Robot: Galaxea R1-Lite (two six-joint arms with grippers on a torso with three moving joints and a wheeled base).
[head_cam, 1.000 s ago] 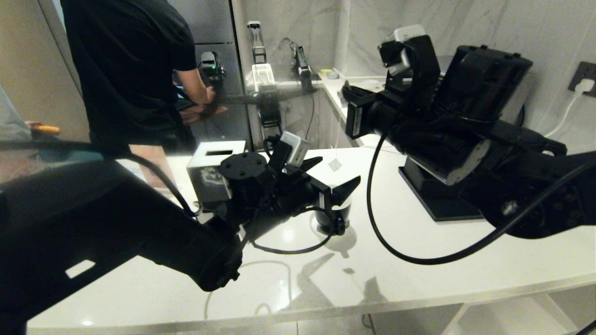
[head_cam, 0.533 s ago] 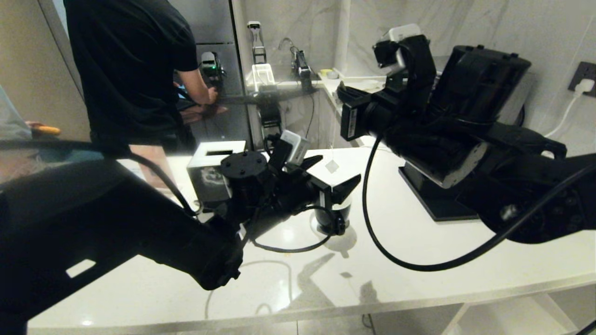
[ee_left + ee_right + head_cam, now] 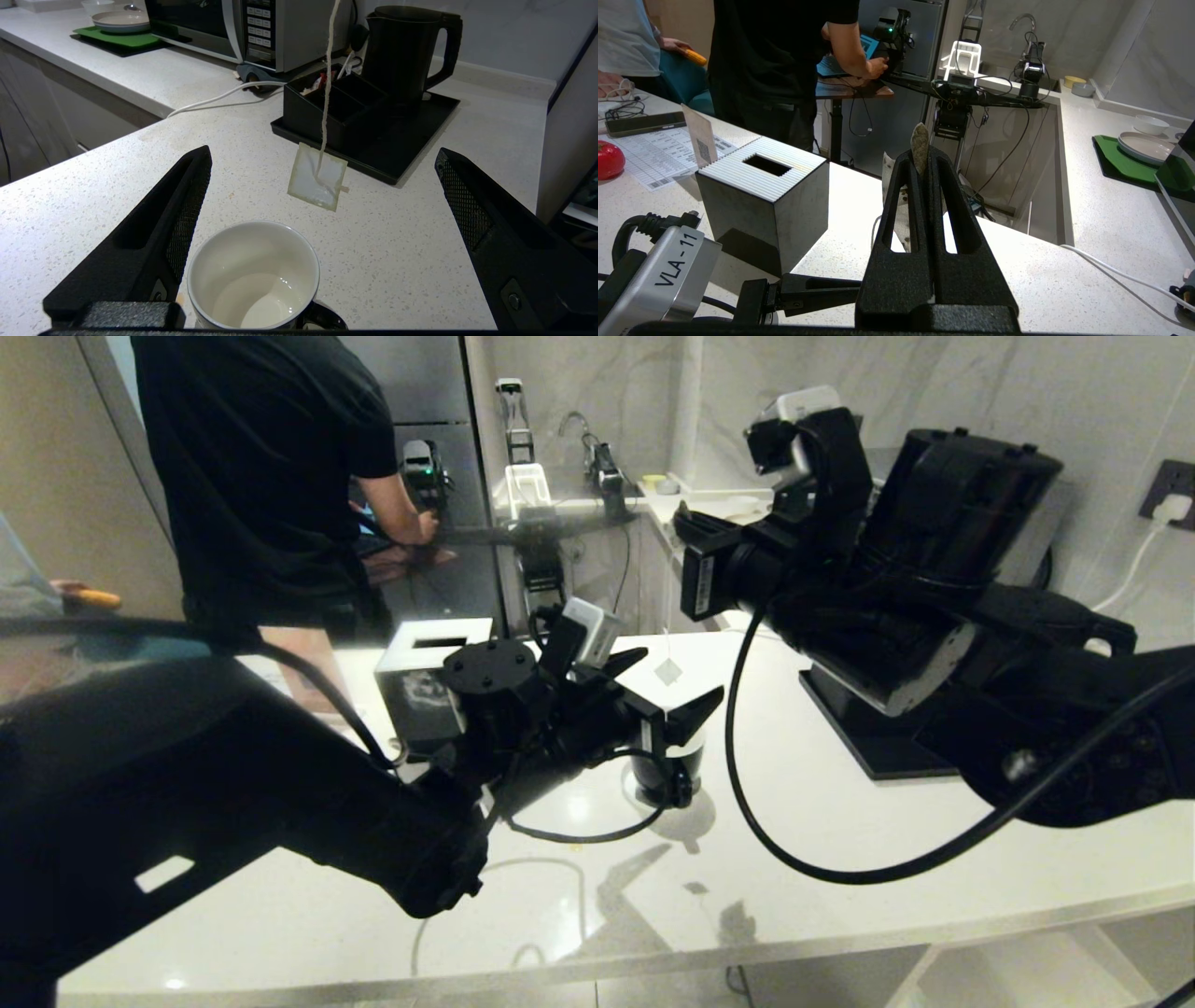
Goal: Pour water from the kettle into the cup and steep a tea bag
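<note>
Since a second ago the right pincer point(image 3: 680, 518) has edged a little toward the robot's left, carrying the tea bag point(image 3: 318, 177) slightly nearer the cup point(image 3: 254, 275); the left pincer point(image 3: 322, 247) has kept its place. Closed tight, the right pincer pinches the paper tag point(image 3: 919, 141) at the top of the string point(image 3: 327, 79), and the tea bag dangles from it in the air, above the white surface point(image 3: 840, 840) and just beyond the cup's rim, not yet inside. Well above the surface, the left pincer stands wide open with one finger on either side of the cup, touching neither wall as far as can be seen. The cup stands upright with a shallow pool of water point(image 3: 261, 303) in its white bottom. Farther back, the kettle point(image 3: 405, 49) sits on a black tray point(image 3: 416, 140) beside a black organizer box point(image 3: 336, 109), in front of a microwave point(image 3: 261, 25). A tissue box point(image 3: 761, 205) stands near the left arm, whose wrist camera housing point(image 3: 668, 275) reads "VLA-11". A card with a QR code point(image 3: 703, 140) stands behind it near a printed sheet. A person point(image 3: 271, 476) in a black shirt stands at the far side
</note>
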